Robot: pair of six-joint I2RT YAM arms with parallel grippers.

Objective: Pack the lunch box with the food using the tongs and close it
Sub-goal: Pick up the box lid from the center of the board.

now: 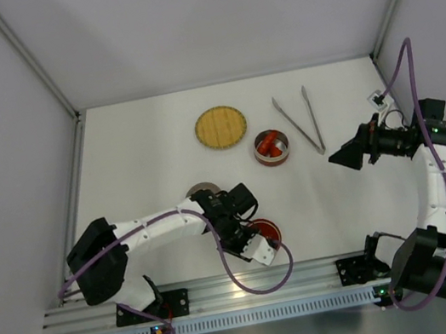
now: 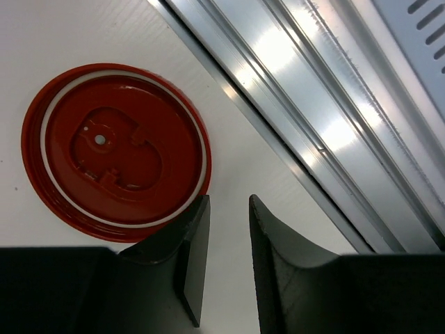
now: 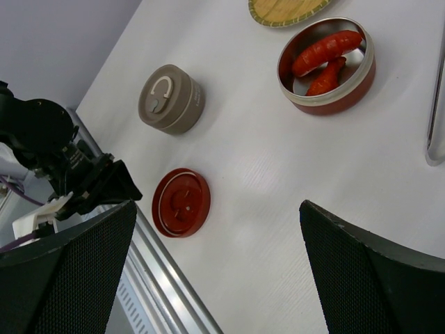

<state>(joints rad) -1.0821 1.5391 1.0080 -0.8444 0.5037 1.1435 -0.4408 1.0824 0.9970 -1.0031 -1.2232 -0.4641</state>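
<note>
Left gripper (image 2: 228, 203): jaws near together with a slim gap, bare bench showing through, nothing held. 1 finger (image 2: 191, 264) sits at the rim of the round red lid (image 2: 115, 146), which lies underside-up at 10 o'clock of the gripper. A grooved aluminium rail (image 2: 327, 118) runs close by at 2 o'clock.

Right gripper (image 3: 217, 209): jaws spread wide, empty, above the white bench (image 1: 140, 138).

Task items: 2 elongated red food pieces (image 3: 327, 49) lie in the round red metal tin (image 3: 330, 104). The long silver metal tongs (image 1: 300, 121) lie flat at 3 o'clock of that tin, untouched.

Risks (judgement):
- Closing the left gripper here would pinch air or shove the lid toward the rail.
- The thin tongs lie flat, so a high or off-centre pinch could skid them into the tin.

Pose: the left arm reaches from its base at 7 o'clock toward bench centre, wrist pointing down. The right arm stands tall, forearm aimed toward 9 o'clock.
</note>
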